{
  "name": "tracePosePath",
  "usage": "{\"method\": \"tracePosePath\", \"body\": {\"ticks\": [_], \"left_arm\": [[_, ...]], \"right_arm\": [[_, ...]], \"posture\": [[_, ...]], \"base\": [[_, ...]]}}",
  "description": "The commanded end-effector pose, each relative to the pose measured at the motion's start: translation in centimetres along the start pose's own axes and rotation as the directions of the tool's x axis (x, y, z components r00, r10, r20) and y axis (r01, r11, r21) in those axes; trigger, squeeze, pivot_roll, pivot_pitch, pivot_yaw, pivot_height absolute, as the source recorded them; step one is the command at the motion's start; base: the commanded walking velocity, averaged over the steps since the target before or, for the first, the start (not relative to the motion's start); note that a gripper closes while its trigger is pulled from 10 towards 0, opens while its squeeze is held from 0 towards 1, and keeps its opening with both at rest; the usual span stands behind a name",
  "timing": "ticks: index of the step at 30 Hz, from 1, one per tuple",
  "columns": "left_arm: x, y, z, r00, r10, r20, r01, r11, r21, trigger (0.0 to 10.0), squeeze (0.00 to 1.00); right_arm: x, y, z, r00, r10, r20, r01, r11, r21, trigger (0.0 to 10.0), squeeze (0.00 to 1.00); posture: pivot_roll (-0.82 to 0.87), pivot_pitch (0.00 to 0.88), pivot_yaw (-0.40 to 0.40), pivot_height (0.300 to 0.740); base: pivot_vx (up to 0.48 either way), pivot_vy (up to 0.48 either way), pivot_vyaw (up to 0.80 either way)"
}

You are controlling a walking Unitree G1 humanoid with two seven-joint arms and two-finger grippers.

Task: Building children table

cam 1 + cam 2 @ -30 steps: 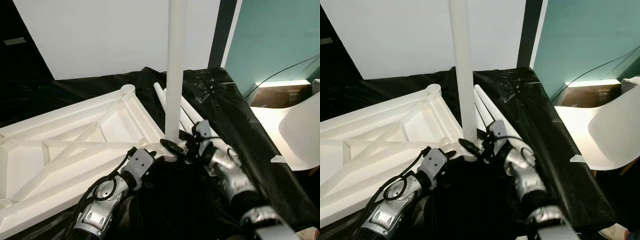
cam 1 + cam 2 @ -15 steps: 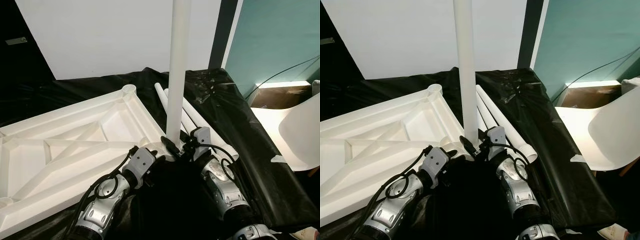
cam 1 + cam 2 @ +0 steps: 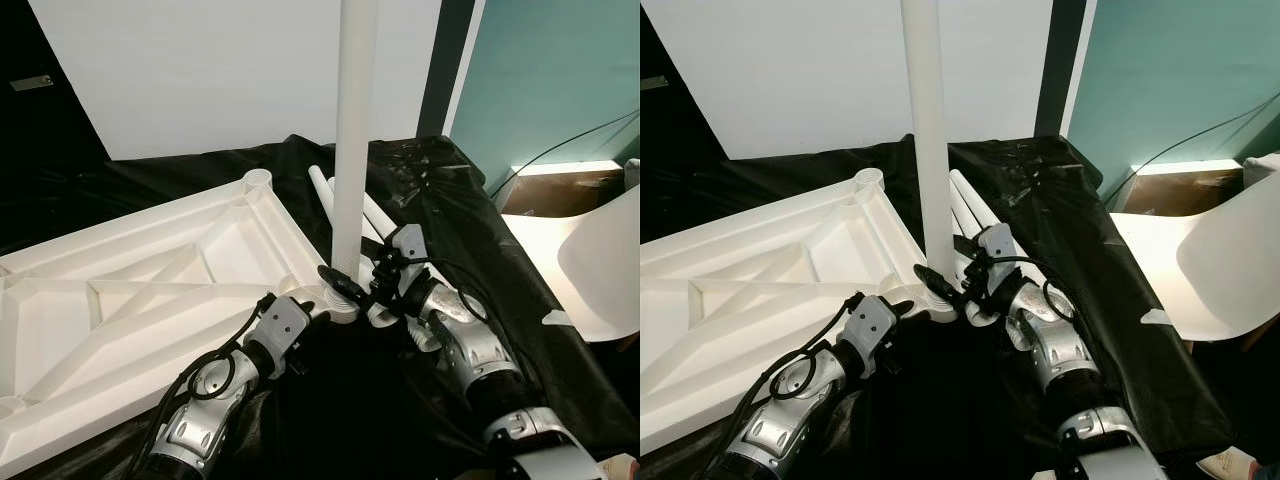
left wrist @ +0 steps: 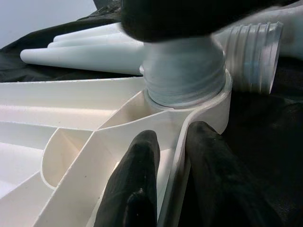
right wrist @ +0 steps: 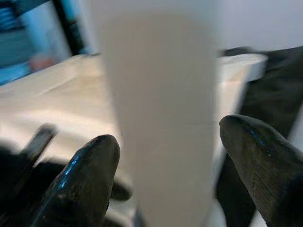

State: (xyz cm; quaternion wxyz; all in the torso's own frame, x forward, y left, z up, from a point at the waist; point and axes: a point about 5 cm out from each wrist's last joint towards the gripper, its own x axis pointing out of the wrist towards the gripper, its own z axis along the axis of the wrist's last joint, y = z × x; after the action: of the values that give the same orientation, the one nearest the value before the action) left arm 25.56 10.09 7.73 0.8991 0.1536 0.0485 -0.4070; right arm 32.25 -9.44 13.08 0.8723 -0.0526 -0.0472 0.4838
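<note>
Right wrist view: smooth white cylindrical leg.

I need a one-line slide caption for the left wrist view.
Left gripper pinches the rim of the upturned white tabletop beside the corner socket holding a screwed-in leg.

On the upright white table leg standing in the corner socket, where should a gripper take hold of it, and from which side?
Low on the upright table leg, just above the corner socket, from the robot's right, where the right gripper now straddles it. The shaft is a smooth round tube, so two fingers can span it; a low hold likely steadies the threaded joint. The left gripper pinches the tabletop's rim.
</note>
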Motion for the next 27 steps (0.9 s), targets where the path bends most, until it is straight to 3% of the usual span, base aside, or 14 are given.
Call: {"method": "tracePosePath", "body": {"ticks": [1, 2, 3, 4, 7, 15, 18, 21, 22, 23, 25, 26, 27], "left_arm": [[-0.4, -2.1, -2.8, 0.984, -0.123, -0.126, 0.116, 0.991, -0.059, 10.0, 0.00], [-0.4, -2.1, -2.7, 0.985, -0.122, -0.125, 0.115, 0.992, -0.058, 10.0, 0.00], [-0.4, -2.1, -2.7, 0.985, -0.122, -0.125, 0.115, 0.992, -0.058, 10.0, 0.00], [-0.4, -2.1, -2.7, 0.985, -0.120, -0.125, 0.114, 0.992, -0.058, 10.0, 0.00], [-0.6, -2.0, -2.7, 0.986, -0.113, -0.124, 0.106, 0.993, -0.059, 10.0, 0.00], [-0.8, -1.8, -2.5, 0.989, -0.100, -0.105, 0.093, 0.993, -0.069, 10.0, 0.00], [-0.8, -1.7, -2.1, 0.992, -0.096, -0.081, 0.090, 0.993, -0.076, 10.0, 0.00], [-0.7, -1.7, -2.0, 0.992, -0.094, -0.078, 0.088, 0.993, -0.077, 10.0, 0.00], [-0.7, -1.7, -2.0, 0.992, -0.093, -0.079, 0.087, 0.993, -0.076, 10.0, 0.00], [-0.7, -1.7, -2.0, 0.992, -0.093, -0.079, 0.087, 0.993, -0.076, 10.0, 0.00], [-0.8, -1.7, -2.1, 0.992, -0.093, -0.083, 0.087, 0.994, -0.071, 10.0, 0.00], [-0.8, -1.7, -2.1, 0.992, -0.093, -0.083, 0.087, 0.994, -0.071, 10.0, 0.00], [-0.8, -1.6, -2.1, 0.992, -0.094, -0.086, 0.088, 0.994, -0.069, 10.0, 0.00]], "right_arm": [[0.2, 0.1, 0.0, 0.999, 0.049, -0.014, -0.049, 0.999, 0.005, 10.0, 0.00], [0.3, -0.2, 0.0, 0.994, 0.098, -0.041, -0.098, 0.995, 0.002, 9.1, 0.00], [0.3, -0.2, 0.0, 0.994, 0.098, -0.041, -0.098, 0.995, 0.002, 9.1, 0.00], [0.3, -0.6, 0.0, 0.990, 0.127, -0.060, -0.127, 0.992, 0.006, 0.0, 0.00], [0.2, -1.6, 0.2, 0.985, 0.152, -0.078, -0.151, 0.988, 0.018, 0.0, 0.00], [0.2, -2.1, 0.4, 0.991, 0.116, -0.060, -0.114, 0.993, 0.040, 0.0, 0.00], [0.5, -1.8, 0.1, 0.998, -0.062, 0.028, 0.060, 0.995, 0.081, 0.0, 0.00], [0.5, -1.7, 0.0, 0.995, -0.093, 0.045, 0.089, 0.992, 0.095, 0.0, 0.00], [0.3, -1.0, -0.4, 0.980, -0.183, 0.075, 0.174, 0.978, 0.115, 0.0, 0.00], [0.3, -1.0, -0.4, 0.980, -0.183, 0.075, 0.174, 0.978, 0.115, 0.0, 0.00], [-0.5, 0.1, -1.3, 0.905, -0.413, 0.104, 0.392, 0.903, 0.174, 0.0, 0.00], [-0.5, 0.1, -1.3, 0.905, -0.413, 0.104, 0.392, 0.903, 0.174, 0.0, 0.00], [-0.8, 0.5, -1.5, 0.861, -0.499, 0.100, 0.474, 0.858, 0.198, 0.0, 0.00]], "posture": [[0.16, 0.000, -0.002, 0.740], [0.16, 0.000, -0.003, 0.740], [0.16, 0.000, -0.003, 0.740], [0.17, 0.000, -0.004, 0.740], [0.18, 0.000, -0.005, 0.740], [0.18, 0.000, -0.006, 0.740], [0.18, 0.000, -0.008, 0.740], [0.18, 0.000, -0.008, 0.740], [0.18, 0.000, -0.005, 0.740], [0.18, 0.000, -0.005, 0.740], [0.18, 0.000, -0.002, 0.740], [0.18, 0.000, -0.002, 0.740], [0.17, 0.000, 0.001, 0.740]], "base": [[0.000, 0.000, 0.00], [0.000, 0.000, 0.00], [0.000, 0.000, 0.00], [0.000, 0.000, 0.00], [0.000, 0.000, 0.00], [0.000, 0.000, 0.00], [0.000, 0.000, 0.00], [0.000, 0.000, 0.00], [0.000, 0.000, 0.00], [0.000, 0.000, 0.00], [0.000, 0.000, 0.00], [0.000, 0.000, 0.00], [0.000, 0.000, 0.00]]}}
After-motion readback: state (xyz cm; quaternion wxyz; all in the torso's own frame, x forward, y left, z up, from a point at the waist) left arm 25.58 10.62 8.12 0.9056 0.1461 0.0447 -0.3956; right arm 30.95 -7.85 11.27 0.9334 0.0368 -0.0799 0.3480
